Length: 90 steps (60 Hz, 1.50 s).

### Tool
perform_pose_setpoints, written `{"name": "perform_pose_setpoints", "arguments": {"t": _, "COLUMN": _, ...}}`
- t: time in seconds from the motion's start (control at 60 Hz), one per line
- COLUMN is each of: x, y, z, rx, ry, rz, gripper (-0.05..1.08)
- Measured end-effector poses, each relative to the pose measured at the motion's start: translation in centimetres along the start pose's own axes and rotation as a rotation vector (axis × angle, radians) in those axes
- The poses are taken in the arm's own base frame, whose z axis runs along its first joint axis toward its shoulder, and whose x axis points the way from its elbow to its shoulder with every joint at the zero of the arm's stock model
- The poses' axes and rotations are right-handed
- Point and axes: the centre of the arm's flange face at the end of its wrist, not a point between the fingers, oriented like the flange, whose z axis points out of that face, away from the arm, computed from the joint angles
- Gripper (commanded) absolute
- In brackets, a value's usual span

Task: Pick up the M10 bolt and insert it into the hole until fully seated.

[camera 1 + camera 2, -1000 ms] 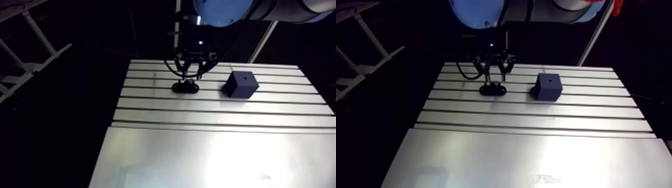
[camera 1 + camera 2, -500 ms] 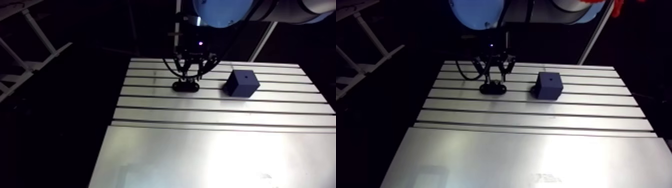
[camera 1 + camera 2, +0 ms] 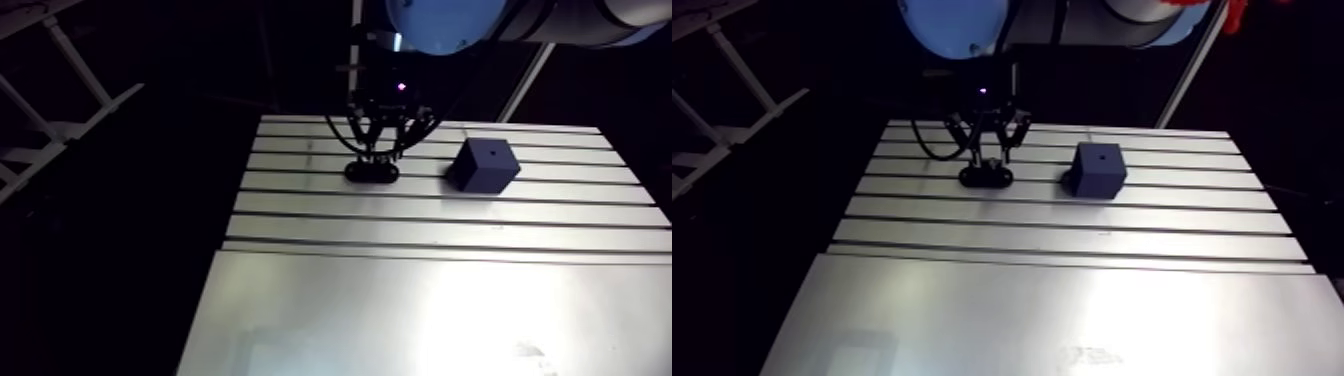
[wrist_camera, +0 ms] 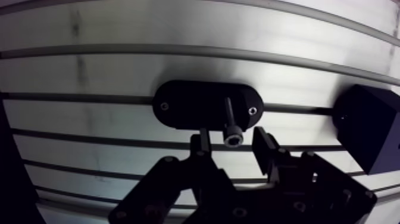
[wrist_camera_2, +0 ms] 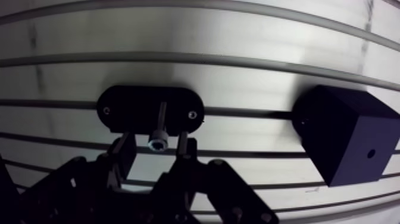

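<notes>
My hand (image 4: 232, 143) is down over the black oval holder (image 4: 190, 106) on the far part of the slotted tabletop (image 4: 119, 71). Its two fingers (image 4: 262, 142) are partly open and straddle the M10 bolt (image 4: 233, 136), gripping nothing. In the wrist view I read a thin gap between each finger and the bolt head, so I judge the grasp not yet made, though the gaps are narrow and dark enough that I cannot rule out a light touch.

The bolt stands upright in the middle of the holder, socket head up and shank running down into it. I take this to be why I come from straight above: the head is the only part free to pinch, and a lift along the shank should draw it out without binding.

The black block (image 5: 348, 137) sits to the right of the holder, apart from it, on the same rows of slots. The hole (image 5: 371, 154) is in its top face, so the bolt can go in from above in the attitude it has now.

How far the shank reaches into the holder is hidden, and so is the hole's depth. In the arm view my hand and the holder merge into one dark shape, and I cannot pick out the bolt there.
</notes>
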Motion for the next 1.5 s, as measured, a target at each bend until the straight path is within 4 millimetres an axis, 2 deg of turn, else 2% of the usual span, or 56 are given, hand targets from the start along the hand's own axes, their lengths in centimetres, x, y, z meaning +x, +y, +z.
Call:
{"name": "perform_pose_setpoints", "arguments": {"t": 1.067, "x": 0.13, "y": -0.03, "z": 0.31, "rx": 0.006, "ry": -0.005, "rz": -0.001, "gripper": 0.65}}
{"name": "perform_pose_setpoints", "arguments": {"t": 1.5, "x": 0.19, "y": -0.07, "z": 0.18, "rx": 0.008, "ry": -0.003, "rz": -0.002, "gripper": 0.75}}
